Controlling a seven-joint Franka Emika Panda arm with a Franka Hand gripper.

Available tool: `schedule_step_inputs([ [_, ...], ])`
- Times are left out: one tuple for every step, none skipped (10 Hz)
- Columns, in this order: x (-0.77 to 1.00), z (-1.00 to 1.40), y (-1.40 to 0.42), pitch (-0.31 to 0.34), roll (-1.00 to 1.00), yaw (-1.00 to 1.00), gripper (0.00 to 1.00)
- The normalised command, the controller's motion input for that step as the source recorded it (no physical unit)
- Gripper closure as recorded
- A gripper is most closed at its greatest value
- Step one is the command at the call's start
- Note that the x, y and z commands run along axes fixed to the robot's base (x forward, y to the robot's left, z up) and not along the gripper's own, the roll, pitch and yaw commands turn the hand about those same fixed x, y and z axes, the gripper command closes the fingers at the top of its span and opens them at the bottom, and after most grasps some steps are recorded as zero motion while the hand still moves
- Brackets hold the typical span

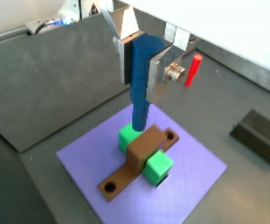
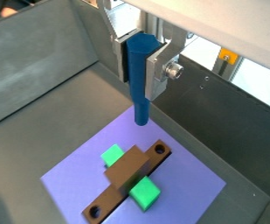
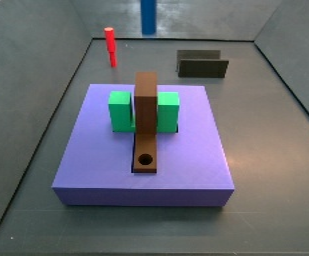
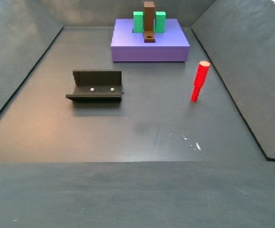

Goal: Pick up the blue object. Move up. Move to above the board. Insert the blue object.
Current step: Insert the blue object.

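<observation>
We held the blue peg (image 1: 141, 83) upright in the gripper (image 1: 145, 54), the jaws clamped on its upper part, high above the lavender board (image 1: 90, 157). In both wrist views its lower tip hung over the board near the green block (image 2: 114, 156) and the brown holed strip (image 2: 125, 182), clear of them. In a side view, the red peg (image 4: 201, 81) stood upright on the grey surface (image 4: 140, 125), apart from the board, as did the fixture (image 4: 95, 86).
</observation>
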Motion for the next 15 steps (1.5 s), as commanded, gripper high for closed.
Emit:
schedule_step_inputs([
  [0.53, -0.52, -0.34, 0.131, -0.02, -0.29, 1.0],
  [0.47, -0.54, -0.31, 0.116, -0.06, -0.34, 1.0],
  [0.32, -0.53, -0.27, 0.0, 0.0, -0.31, 1.0],
  [0.07, -0.55, -0.22, 0.0, 0.11, -0.19, 1.0],
  [0.0, -0.61, -0.03, -0.026, 0.09, -0.23, 1.0],
  [-0.1, -0.59, 0.0, -0.036, 0.08, -0.14, 1.0],
  [0.0, -0.52, 0.0, -0.006, 0.09, -0.18, 1.0],
  [-0.02, -0.52, 0.0, -0.007, 0.04, -0.18, 1.0],
  [-0.01, -0.47, -0.01, -0.014, 0.0, -0.23, 1.0],
  [-0.04, -0.42, -0.03, -0.031, 0.01, -0.22, 1.0],
  [-0.03, -0.39, -0.03, 0.0, 0.04, -0.21, 1.0],
  [-0.04, -0.21, -0.09, 0.0, 0.07, -0.2, 1.0],
  [-0.27, -0.1, -0.11, 0.0, 0.07, -0.13, 1.0],
  [-0.37, -0.04, -0.09, -0.01, 0.05, -0.06, 1.0],
  [-0.12, -0.03, -0.16, -0.001, 0.01, -0.07, 1.0],
])
